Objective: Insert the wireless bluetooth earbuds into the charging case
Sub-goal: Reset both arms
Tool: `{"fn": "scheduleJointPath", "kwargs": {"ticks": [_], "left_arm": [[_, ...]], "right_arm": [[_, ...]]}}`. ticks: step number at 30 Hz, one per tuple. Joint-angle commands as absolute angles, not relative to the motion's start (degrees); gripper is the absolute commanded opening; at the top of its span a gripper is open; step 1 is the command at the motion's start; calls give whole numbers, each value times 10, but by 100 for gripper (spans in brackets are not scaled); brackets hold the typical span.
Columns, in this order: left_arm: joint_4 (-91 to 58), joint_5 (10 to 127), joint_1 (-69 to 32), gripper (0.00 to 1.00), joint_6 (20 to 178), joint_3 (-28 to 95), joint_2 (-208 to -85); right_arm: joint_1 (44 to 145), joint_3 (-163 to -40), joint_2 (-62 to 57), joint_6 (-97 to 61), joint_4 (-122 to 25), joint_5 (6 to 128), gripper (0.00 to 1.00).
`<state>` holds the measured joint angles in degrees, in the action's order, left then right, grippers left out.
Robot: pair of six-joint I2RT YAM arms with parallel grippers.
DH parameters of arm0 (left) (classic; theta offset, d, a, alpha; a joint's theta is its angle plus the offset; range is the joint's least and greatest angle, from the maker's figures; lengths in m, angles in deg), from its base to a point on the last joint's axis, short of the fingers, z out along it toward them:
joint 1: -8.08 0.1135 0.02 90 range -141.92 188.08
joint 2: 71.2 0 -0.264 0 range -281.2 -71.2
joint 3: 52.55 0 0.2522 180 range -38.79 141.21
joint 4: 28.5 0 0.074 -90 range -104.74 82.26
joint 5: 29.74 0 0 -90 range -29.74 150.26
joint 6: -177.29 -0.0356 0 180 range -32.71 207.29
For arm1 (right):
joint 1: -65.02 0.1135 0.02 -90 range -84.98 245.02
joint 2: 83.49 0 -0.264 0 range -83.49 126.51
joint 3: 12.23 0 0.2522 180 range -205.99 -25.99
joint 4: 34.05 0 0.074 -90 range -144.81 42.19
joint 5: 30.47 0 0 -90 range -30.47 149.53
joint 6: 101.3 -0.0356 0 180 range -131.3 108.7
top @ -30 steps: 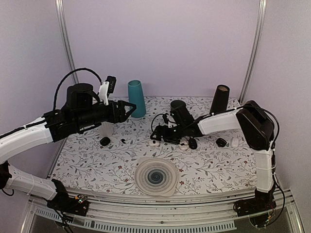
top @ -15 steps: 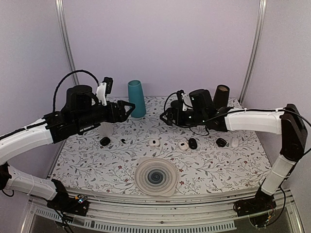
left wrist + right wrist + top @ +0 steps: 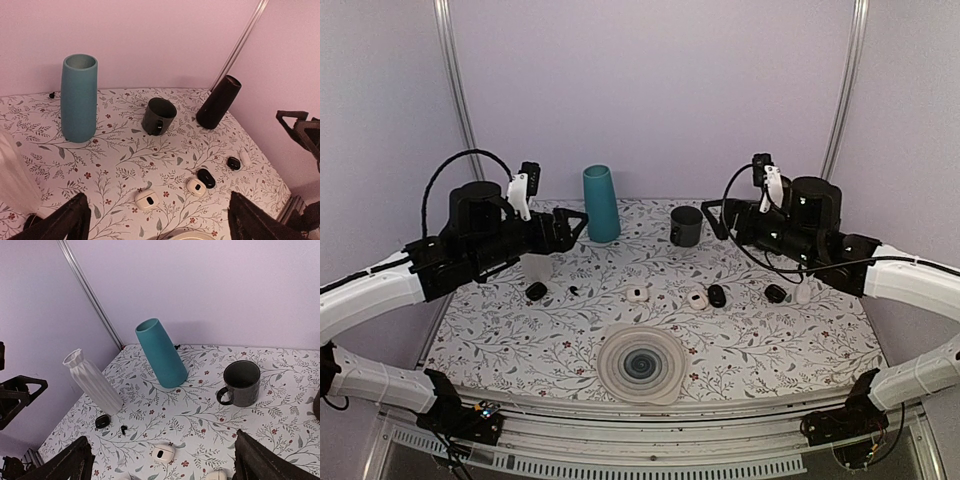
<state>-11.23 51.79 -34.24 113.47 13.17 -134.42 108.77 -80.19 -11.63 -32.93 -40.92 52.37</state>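
Two small white pebble cases lie shut mid-table: one (image 3: 638, 294) (image 3: 147, 199) (image 3: 163, 453) and another (image 3: 698, 299) (image 3: 195, 186); I cannot tell which is the charging case. A tiny black earbud (image 3: 574, 291) (image 3: 123, 429) lies beside a small black case (image 3: 536, 291) (image 3: 102, 421) near the white vase. My left gripper (image 3: 575, 222) (image 3: 160, 227) is open and empty, high above the table's left. My right gripper (image 3: 715, 215) (image 3: 165, 469) is open and empty, raised at the back right, well away from the cases.
A teal vase (image 3: 601, 203), a black mug (image 3: 687, 226) and a white ribbed vase (image 3: 538, 265) stand at the back. Black oval cases (image 3: 717, 295) (image 3: 775, 293) and a small white object (image 3: 804, 292) lie right of the white cases. A swirl-patterned plate (image 3: 640, 363) sits at the front.
My right arm has lifted off the white cases and swung back to the right, uncovering the mug. My left gripper has drawn back slightly to the left.
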Motion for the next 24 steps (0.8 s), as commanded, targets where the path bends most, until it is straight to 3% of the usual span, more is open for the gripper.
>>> {"fn": "scheduleJointPath", "kwargs": {"ticks": [1,13,18,24], "left_arm": [[-134,500,-334,96,1129,115,-1330],[-197,406,-332,96,1101,24,-1311],[-247,363,-305,96,1097,-42,-1305],[-229,343,-210,96,1111,-73,-1329]], "right_arm": [[1086,-757,-195,-289,-394,460,99],[1085,-598,-344,-252,-415,304,99],[974,-493,-372,-232,-369,332,99],[814,-367,-394,-171,-167,376,99]]}}
